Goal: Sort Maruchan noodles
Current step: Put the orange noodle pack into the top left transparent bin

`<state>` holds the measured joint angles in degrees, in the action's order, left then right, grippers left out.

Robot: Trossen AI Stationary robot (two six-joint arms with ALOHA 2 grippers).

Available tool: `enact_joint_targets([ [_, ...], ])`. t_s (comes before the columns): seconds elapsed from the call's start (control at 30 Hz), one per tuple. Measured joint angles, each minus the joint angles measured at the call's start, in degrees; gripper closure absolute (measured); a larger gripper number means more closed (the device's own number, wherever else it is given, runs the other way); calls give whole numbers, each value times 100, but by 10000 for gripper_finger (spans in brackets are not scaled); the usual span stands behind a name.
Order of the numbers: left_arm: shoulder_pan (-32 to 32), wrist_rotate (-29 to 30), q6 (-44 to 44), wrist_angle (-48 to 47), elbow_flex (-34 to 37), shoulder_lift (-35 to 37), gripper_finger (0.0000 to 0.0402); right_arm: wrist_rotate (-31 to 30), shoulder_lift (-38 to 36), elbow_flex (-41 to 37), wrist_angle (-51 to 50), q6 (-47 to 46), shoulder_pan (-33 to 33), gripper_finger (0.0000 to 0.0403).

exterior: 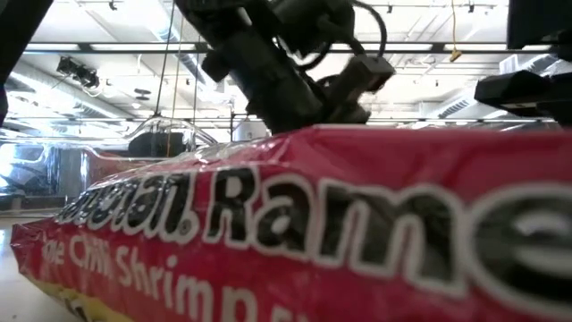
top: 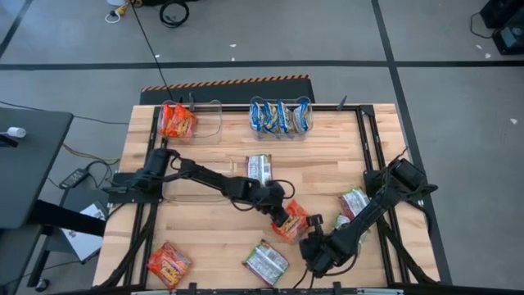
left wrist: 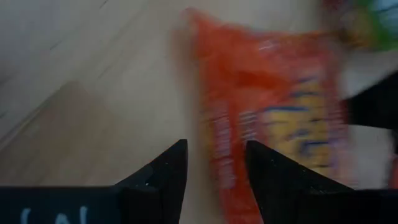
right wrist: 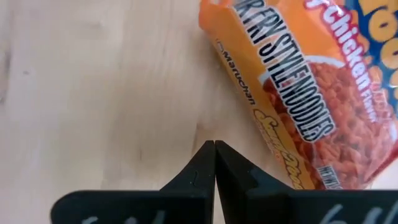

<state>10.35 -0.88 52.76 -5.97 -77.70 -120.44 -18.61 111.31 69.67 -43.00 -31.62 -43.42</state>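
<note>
Near the table's front centre, left gripper (top: 288,215) down over an orange-red noodle packet (top: 291,223), fingers (left wrist: 166,174) parted narrowly, nothing between them, one tip at the packet's edge. Just beside it, right gripper (top: 313,248) pinched fully together, empty, tips close to the same packet (right wrist: 311,93). Farther back, orange-red packets (top: 177,120) in one clear bin (top: 209,123), blue ones (top: 280,115) in the next.

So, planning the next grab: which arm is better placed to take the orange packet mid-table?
Left. Its tool is open, right at the orange packet. The right tool is shut, beside it.
</note>
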Motion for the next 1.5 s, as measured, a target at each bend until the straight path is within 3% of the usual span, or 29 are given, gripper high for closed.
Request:
enact_joint_targets([
  [0.47,-54,-652,574,780,-18,-212,234,-125,6,-160,263,-54,84,389],
  [0.77,-67,-737,635,400,-18,-165,234,-245,8,-160,446,427,356,389],
  [1.0,-70,-301,513,-519,-16,129,234,-243,8,-160,487,518,411,389],
  [1.5,-33,-495,623,-509,-15,85,234,-230,11,-160,784,933,913,389],
])
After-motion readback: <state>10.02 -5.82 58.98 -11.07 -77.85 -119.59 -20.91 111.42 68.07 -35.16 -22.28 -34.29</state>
